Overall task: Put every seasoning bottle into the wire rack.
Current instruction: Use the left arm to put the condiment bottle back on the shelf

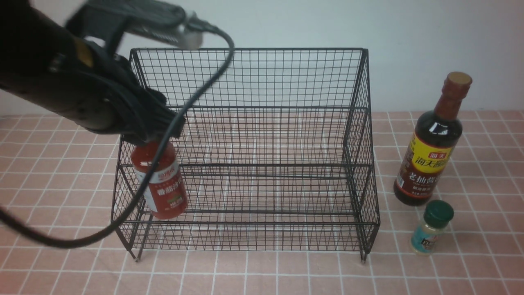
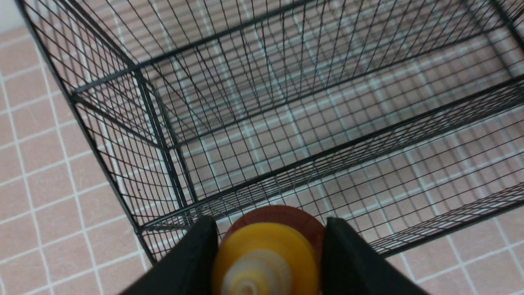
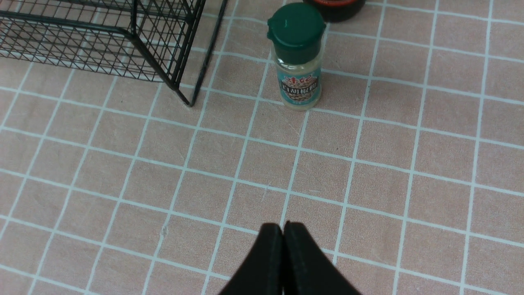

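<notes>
Found the left claw [image 1: 157,137] clamped on the neck of the red sauce bottle [image 1: 163,184], with one black finger [image 2: 196,258] on each side of the yellow cap [image 2: 266,254]. Saw that bottle hanging slightly tilted inside the wire rack [image 1: 262,78], at the left end of the low front tier and just behind the front rail. Could not tell whether the base touched the mesh. Noted a black cable [image 1: 192,102] drooping from the arm across the rack's left side.

Found the dark soy bottle [image 1: 430,159] standing upright on the pink tiled table [image 1: 61,184], outside the rack and to its right. Spotted the green-capped jar [image 1: 432,233] upright just in front of it, near the rack's front right foot. Found the right claw [image 3: 283,229] pressed fully together, gripping nothing, above bare tiles on the near side of the jar and apart from it.
</notes>
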Robot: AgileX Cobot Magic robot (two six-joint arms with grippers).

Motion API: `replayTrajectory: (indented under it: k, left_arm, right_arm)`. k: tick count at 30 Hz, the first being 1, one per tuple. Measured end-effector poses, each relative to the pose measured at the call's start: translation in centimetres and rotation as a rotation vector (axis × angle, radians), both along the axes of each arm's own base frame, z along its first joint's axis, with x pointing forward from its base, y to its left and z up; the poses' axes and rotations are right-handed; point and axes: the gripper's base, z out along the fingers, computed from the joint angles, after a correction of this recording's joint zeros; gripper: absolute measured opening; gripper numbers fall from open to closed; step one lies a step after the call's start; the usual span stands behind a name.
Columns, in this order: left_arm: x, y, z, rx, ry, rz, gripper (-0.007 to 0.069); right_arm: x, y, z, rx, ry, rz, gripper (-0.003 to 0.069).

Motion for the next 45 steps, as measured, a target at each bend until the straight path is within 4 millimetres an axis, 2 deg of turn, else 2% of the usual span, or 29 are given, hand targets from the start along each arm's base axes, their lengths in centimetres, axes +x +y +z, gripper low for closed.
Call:
replayTrajectory:
  k: [4, 8, 14, 23, 28, 32, 34, 37, 38, 39, 43, 45]
  left_arm:
    - [1.6, -0.6, -1.8, 0.035, 0.027, -0.003, 0.0290]
    - [2.3, -0.9, -2.8, 0.050, 0.049, -0.005, 0.0290]
    - [2.6, -1.1, -3.3, 0.056, 0.062, -0.006, 0.0290]
    - [3.5, -1.4, -5.6, 0.105, 0.164, -0.002, 0.0290]
    - [3.7, -1.5, -6.1, 0.111, 0.179, -0.002, 0.0290]
    - [3.7, -1.5, -6.2, 0.122, 0.194, -0.001, 0.0358]
    - [3.6, -1.4, -6.3, 0.124, 0.197, 0.000, 0.0423]
    - [3.6, -1.4, -6.3, 0.126, 0.199, 0.000, 0.0459]
    - [3.6, -1.4, -6.2, 0.126, 0.198, 0.000, 0.0464]
    - [3.6, -1.4, -6.2, 0.126, 0.198, 0.000, 0.0472]
    - [3.6, -1.4, -5.6, 0.130, 0.206, 0.004, 0.0477]
    - [3.5, -1.3, -4.4, 0.134, 0.213, 0.012, 0.0477]
  right_arm:
    - [0.0, 0.0, 0.0, 0.000, 0.000, 0.000, -0.0011]
    - [0.0, 0.0, 0.0, 0.001, 0.000, 0.000, -0.0011]
    - [0.0, 0.0, 0.0, 0.001, 0.000, 0.000, -0.0011]
    - [0.0, 0.4, 0.1, 0.048, 0.000, 0.006, -0.0010]
    - [0.0, 0.7, 0.3, 0.098, -0.003, 0.012, -0.0010]
    - [0.0, 0.9, 0.6, 0.128, -0.013, 0.015, -0.0010]
    - [0.0, 1.0, 1.5, 0.127, -0.036, 0.019, -0.0010]
    - [-0.1, 0.9, 2.7, 0.124, -0.076, 0.022, -0.0010]
    - [-0.1, 0.9, 3.1, 0.121, -0.089, 0.022, -0.0010]
    - [0.0, 0.9, 4.3, 0.111, -0.125, 0.023, -0.0010]
    - [0.5, 0.7, 5.9, 0.088, -0.158, 0.020, -0.0006]
    - [1.5, 0.5, 7.0, 0.070, -0.162, 0.017, 0.0008]
